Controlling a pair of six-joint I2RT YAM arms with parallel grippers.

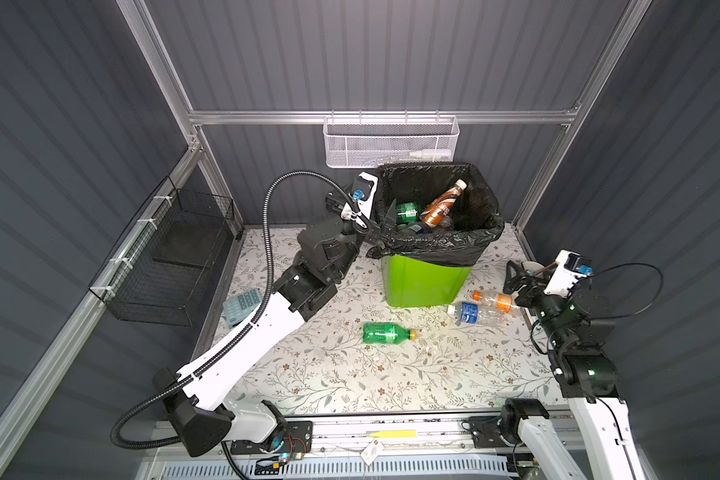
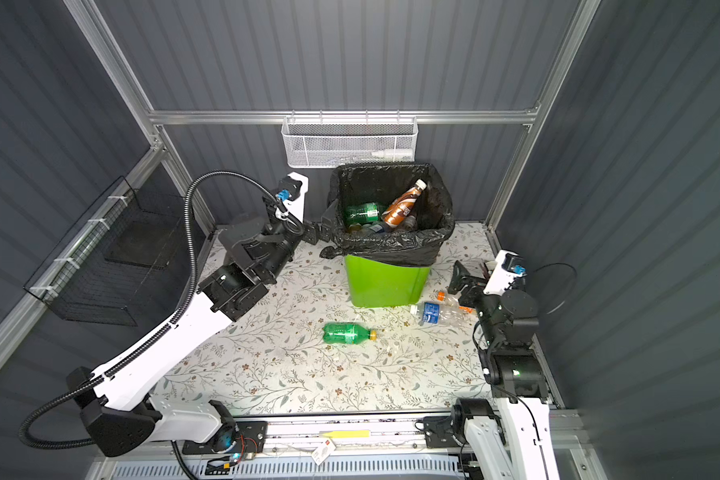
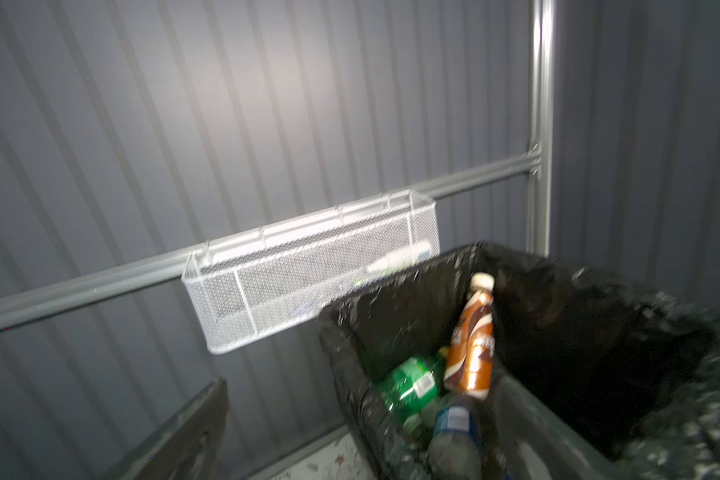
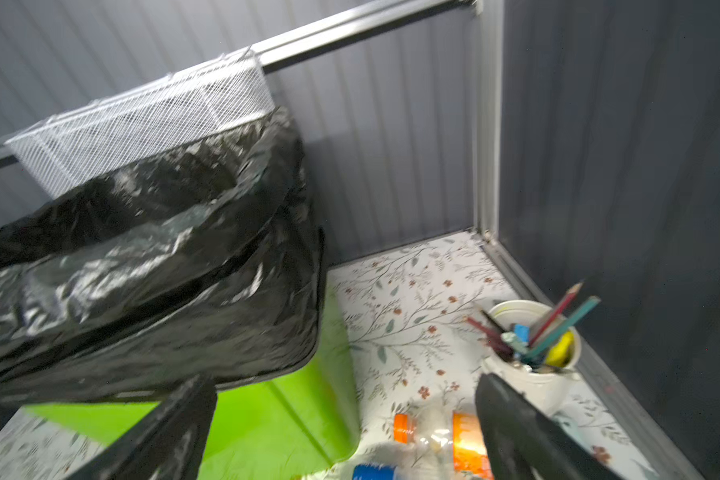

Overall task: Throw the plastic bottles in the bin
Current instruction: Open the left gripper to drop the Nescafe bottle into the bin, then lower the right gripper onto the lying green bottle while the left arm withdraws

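Note:
The green bin [image 1: 425, 282] with its black bag stands at the back of the table. Inside lie a brown bottle [image 1: 441, 205], a green bottle [image 1: 408, 212] and a blue-labelled one [image 3: 454, 419]. My left gripper [image 1: 385, 220] is open at the bin's left rim and holds nothing; the wrist view shows one finger [image 3: 192, 432] outside the bag. On the table lie a green bottle [image 1: 387, 333], a clear blue-labelled bottle [image 1: 474, 312] and a clear orange-labelled bottle [image 1: 497, 300]. My right gripper [image 1: 516, 276] hangs open high above the orange-labelled bottle [image 4: 441, 436].
A white mesh basket [image 1: 391, 141] hangs on the back rail right above the bin. A black wire basket [image 1: 171, 257] hangs on the left wall. A calculator [image 1: 242, 306] lies at the table's left edge. A white cup of pencils [image 4: 533, 353] stands in the right back corner.

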